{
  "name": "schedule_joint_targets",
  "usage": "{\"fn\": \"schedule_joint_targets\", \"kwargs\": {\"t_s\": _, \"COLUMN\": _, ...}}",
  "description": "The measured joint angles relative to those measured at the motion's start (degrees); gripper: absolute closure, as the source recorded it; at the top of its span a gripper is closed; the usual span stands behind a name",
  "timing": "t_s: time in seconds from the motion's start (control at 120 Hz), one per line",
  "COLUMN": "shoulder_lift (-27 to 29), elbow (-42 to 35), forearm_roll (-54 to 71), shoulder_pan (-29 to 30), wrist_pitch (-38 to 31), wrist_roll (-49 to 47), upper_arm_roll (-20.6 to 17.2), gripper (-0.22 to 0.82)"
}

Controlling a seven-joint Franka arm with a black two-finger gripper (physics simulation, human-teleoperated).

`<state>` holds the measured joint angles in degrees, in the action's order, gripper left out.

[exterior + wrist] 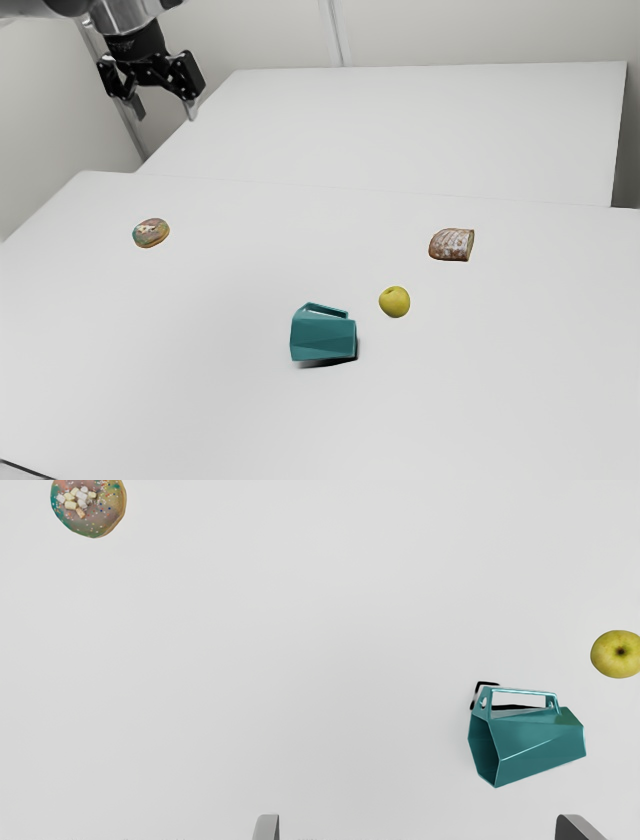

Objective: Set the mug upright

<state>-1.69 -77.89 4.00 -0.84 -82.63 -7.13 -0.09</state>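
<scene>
One round, multicoloured doughnut (pixel 151 233) lies at the exterior view's left; our black gripper (pixel 166 113) hangs empty, jaws wide apart. Rightward on the white worktop (pixel 180 400) we see the faceted teal mug (pixel 323 340) on its side, a round yellow-green apple (pixel 395 302), then brown-crusted bread (pixel 451 245).

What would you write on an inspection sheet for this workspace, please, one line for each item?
Surface: white table, plain.
Job's things: teal mug lies on its side, opening turned away from the apple; not yet upright.
Clutter: apple near the mug, not touching it; decorated donut and cut bread farther off.
Gripper: gripper open, raised, holding nothing.
Cables: thin dark line at the exterior view's lower left; cannot tell if cable.
Surroundings: pale walls.
</scene>
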Motion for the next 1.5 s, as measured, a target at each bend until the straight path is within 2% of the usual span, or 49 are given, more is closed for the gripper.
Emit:
{"fn": "schedule_joint_targets", "kwargs": {"t_s": 0.108, "shoulder_lift": -0.03, "elbow": -0.64, "forearm_roll": -1.67, "shoulder_pan": -0.33, "wrist_pitch": 0.61, "wrist_roll": 0.00, "upper_arm_roll": 0.14, "gripper": 0.00}}
{"fn": "schedule_joint_targets", "kwargs": {"t_s": 0.167, "shoulder_lift": 0.72, "elbow": -3.92, "forearm_roll": -4.31, "shoulder_pan": -1.38, "wrist_pitch": -0.16, "wrist_roll": 0.00, "upper_arm_roll": 1.32, "gripper": 0.00}}
{"fn": "schedule_joint_targets", "kwargs": {"t_s": 0.25, "shoulder_lift": 6.77, "elbow": -17.75, "forearm_roll": -10.31, "shoulder_pan": -2.81, "wrist_pitch": -4.97, "wrist_roll": 0.06, "upper_arm_roll": 3.19, "gripper": 0.00}}
{"fn": "schedule_joint_targets", "kwargs": {"t_s": 0.358, "shoulder_lift": 14.01, "elbow": -36.17, "forearm_roll": -18.75, "shoulder_pan": -0.25, "wrist_pitch": -14.68, "wrist_roll": 0.82, "upper_arm_roll": 3.76, "gripper": 0.00}}
{"fn": "schedule_joint_targets", "kwargs": {"t_s": 0.483, "shoulder_lift": 15.32, "elbow": -49.47, "forearm_roll": -30.23, "shoulder_pan": 0.45, "wrist_pitch": -25.42, "wrist_roll": 4.40, "upper_arm_roll": 5.34, "gripper": 0.00}}
{"fn": "schedule_joint_targets", "kwargs": {"t_s": 0.617, "shoulder_lift": 14.02, "elbow": -58.77, "forearm_roll": -44.47, "shoulder_pan": 1.00, "wrist_pitch": -34.82, "wrist_roll": 11.22, "upper_arm_roll": 5.99, "gripper": 0.00}}
{"fn": "schedule_joint_targets", "kwargs": {"t_s": 0.8, "shoulder_lift": 6.05, "elbow": -61.68, "forearm_roll": -64.26, "shoulder_pan": 2.29, "wrist_pitch": -42.34, "wrist_roll": 23.77, "upper_arm_roll": 6.73, "gripper": 0.00}}
{"fn": "schedule_joint_targets", "kwargs": {"t_s": 0.967, "shoulder_lift": 1.62, "elbow": -62.94, "forearm_roll": -74.55, "shoulder_pan": 3.39, "wrist_pitch": -45.15, "wrist_roll": 34.49, "upper_arm_roll": 7.96, "gripper": 0.00}}
{"fn": "schedule_joint_targets", "kwargs": {"t_s": 1.2, "shoulder_lift": 3.74, "elbow": -67.96, "forearm_roll": -85.27, "shoulder_pan": 6.12, "wrist_pitch": -45.69, "wrist_roll": 46.39, "upper_arm_roll": 7.69, "gripper": 0.00}}
{"fn": "schedule_joint_targets", "kwargs": {"t_s": 1.5, "shoulder_lift": 4.04, "elbow": -69.80, "forearm_roll": -92.49, "shoulder_pan": 0.69, "wrist_pitch": -43.85, "wrist_roll": 57.98, "upper_arm_roll": 7.57, "gripper": 0.00}}
